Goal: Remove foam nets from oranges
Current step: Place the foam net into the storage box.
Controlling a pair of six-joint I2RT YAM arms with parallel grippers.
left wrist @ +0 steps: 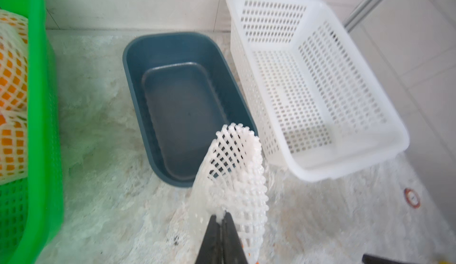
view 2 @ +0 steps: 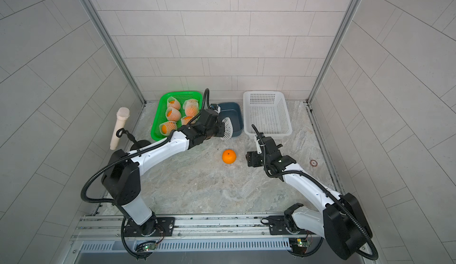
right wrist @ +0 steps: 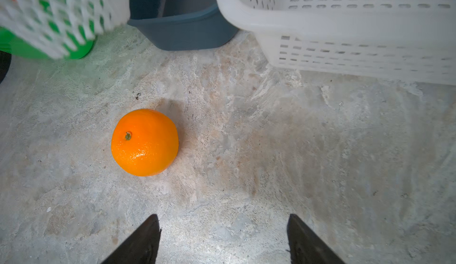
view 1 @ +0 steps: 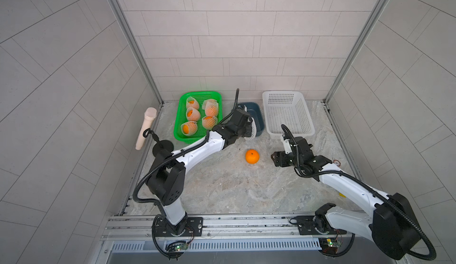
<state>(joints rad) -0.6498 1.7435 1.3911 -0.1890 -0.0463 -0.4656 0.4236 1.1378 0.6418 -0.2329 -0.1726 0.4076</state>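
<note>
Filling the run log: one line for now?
left claw shut on foam net | right claw open, empty | bare orange on table | netted oranges in green basket

bare orange [right wrist: 144, 142] on table [right wrist: 271, 151] | right pincer [right wrist: 223, 236] spread, empty, well apart

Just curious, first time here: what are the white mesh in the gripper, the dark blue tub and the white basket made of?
The foam net looks like soft matte white foam: its lattice curls limply from the left gripper. The blue tub seems smooth solid plastic with a dull sheen. The white basket looks like rigid perforated plastic.
</note>
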